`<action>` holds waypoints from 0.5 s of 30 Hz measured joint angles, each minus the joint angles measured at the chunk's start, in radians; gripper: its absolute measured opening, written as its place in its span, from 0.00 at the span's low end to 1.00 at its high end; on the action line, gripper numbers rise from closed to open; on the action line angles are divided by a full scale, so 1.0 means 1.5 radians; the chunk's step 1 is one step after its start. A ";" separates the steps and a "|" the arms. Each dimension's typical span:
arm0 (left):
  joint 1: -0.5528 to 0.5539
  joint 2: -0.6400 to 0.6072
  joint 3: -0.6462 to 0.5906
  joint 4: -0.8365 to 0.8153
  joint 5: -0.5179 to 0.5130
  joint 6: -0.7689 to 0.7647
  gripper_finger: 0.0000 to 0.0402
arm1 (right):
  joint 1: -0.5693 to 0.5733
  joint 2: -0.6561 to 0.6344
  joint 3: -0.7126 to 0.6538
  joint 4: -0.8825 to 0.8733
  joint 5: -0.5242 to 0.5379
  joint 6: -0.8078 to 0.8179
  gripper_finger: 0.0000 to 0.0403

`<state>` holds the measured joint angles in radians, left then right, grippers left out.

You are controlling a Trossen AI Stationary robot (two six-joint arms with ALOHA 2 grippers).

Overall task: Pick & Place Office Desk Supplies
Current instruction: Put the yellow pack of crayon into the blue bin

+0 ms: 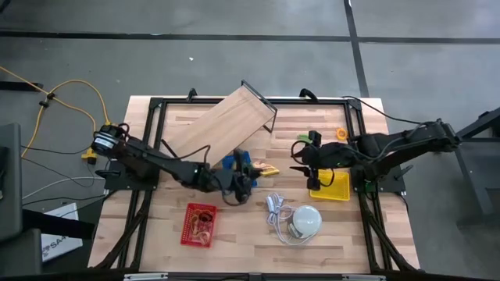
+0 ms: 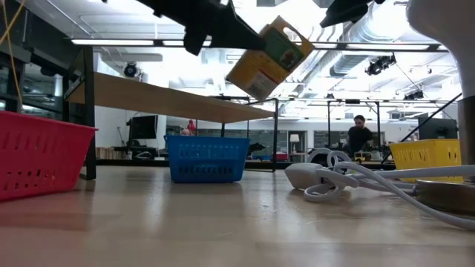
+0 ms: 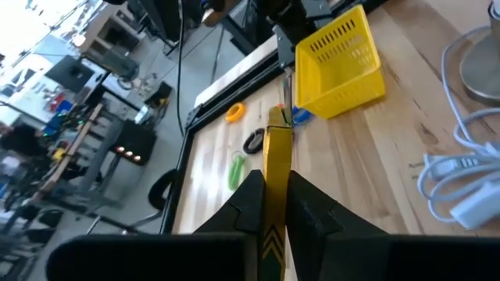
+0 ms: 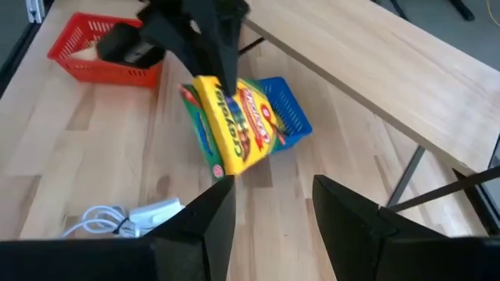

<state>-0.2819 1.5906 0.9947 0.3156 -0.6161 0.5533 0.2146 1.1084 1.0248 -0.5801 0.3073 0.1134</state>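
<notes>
Left gripper (image 4: pixel 223 66) clamps crayon box (image 4: pixel 234 125) aloft beside blue basket (image 4: pixel 281 109); right gripper (image 4: pixel 269 207) open, empty; placing it in the basket looks next, needs alignment

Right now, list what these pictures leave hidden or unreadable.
- Blue basket contents: low view, its wall hides them; high view, the left tool and crayon box cover it.
- Red basket contents: high view, too small.
- Loose pieces beside the yellow basket: left wrist view, blurred.

Both arms are dark, jointed links. The left gripper (image 1: pixel 244 182) and right gripper (image 1: pixel 301 158) carry tapered matte-black fingers (image 4: pixel 207 222).
</notes>
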 joint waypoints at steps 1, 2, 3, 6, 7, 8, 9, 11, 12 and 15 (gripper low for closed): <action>-0.010 0.000 0.000 -0.002 -0.015 0.000 0.06 | 0.000 0.001 0.000 0.000 0.000 0.000 0.40; -0.018 0.000 0.000 -0.004 -0.027 0.002 0.06 | 0.000 0.001 0.000 0.000 -0.001 0.000 0.40; -0.025 0.000 0.000 -0.005 -0.038 0.002 0.06 | 0.000 0.001 0.000 0.000 -0.001 0.000 0.40; -0.044 0.000 0.000 -0.024 -0.066 -0.021 0.06 | 0.000 0.003 0.000 0.000 -0.001 0.005 0.40; -0.051 0.000 0.000 -0.034 -0.076 -0.035 0.06 | 0.000 0.004 0.000 -0.001 -0.001 0.011 0.40; -0.056 0.000 0.000 -0.046 -0.083 -0.050 0.06 | 0.000 0.004 0.000 -0.005 -0.004 0.014 0.40; -0.061 0.000 0.000 -0.063 -0.088 -0.067 0.06 | 0.000 0.004 0.000 -0.009 -0.011 0.015 0.40; -0.070 0.000 0.000 -0.106 -0.103 -0.106 0.06 | 0.000 0.004 0.000 -0.013 -0.020 0.017 0.40; -0.073 0.001 0.000 -0.125 -0.109 -0.126 0.06 | 0.000 0.004 0.000 -0.013 -0.023 0.017 0.40; -0.082 0.001 0.000 -0.163 -0.133 -0.177 0.06 | 0.000 0.004 0.000 -0.013 -0.032 0.017 0.39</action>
<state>-0.4043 1.5913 0.9943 0.0713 -0.8162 0.2876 0.2146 1.1145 1.0248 -0.6003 0.2591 0.1388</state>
